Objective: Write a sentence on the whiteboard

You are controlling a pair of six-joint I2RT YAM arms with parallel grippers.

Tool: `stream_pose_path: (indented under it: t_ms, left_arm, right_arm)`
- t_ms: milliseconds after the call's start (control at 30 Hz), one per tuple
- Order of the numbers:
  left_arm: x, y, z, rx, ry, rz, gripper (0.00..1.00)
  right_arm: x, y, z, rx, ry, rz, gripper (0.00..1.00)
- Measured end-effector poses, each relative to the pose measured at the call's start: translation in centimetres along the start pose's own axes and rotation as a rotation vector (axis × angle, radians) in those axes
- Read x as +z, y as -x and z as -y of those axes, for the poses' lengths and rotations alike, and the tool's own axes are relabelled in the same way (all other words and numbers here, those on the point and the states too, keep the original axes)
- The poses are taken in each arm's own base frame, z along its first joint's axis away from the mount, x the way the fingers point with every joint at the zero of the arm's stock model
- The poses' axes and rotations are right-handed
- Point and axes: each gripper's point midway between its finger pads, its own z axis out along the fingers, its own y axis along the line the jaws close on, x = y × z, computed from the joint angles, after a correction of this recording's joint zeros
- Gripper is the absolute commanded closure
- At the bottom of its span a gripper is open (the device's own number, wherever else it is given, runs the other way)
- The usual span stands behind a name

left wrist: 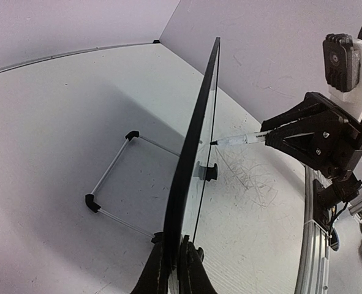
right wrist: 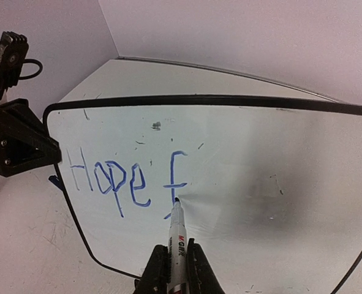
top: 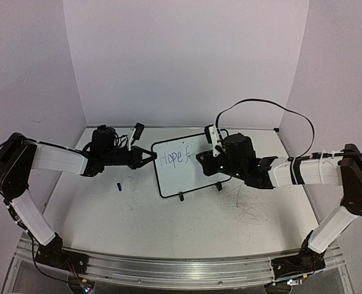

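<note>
The white bench (top: 138, 214) is scuffed and smudged over much of its surface. It meets plain, pale walls (top: 187, 61) at the back and on both sides. On its left half a small black piece (top: 118, 185) sits alone, too small to identify. Right of centre, a tangle of thin grey scribble marks (top: 249, 207) crosses the surface. A curved aluminium rail (top: 181, 271) runs along the near edge.

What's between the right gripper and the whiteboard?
A marker: the right gripper holds it, and its tip touches the whiteboard. The right wrist view shows it.
</note>
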Motion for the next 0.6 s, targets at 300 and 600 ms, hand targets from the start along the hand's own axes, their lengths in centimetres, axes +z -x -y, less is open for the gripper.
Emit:
stream_pose_path:
  t_ms: [300, 600]
  left_arm:
    - [-0.01, -0.07, -0.09, 0.003, 0.004, -0.002, 1.0]
    - [-0.01, -0.05, -0.16, 0.003, 0.008, -0.001, 1.0]
  right_arm:
    - [0.36, 0.33, 0.5, 0.001, -0.034, 0.01, 1.0]
    - [0.33, 0.76, 0.88, 0.004, -0.061, 0.025, 1.0]
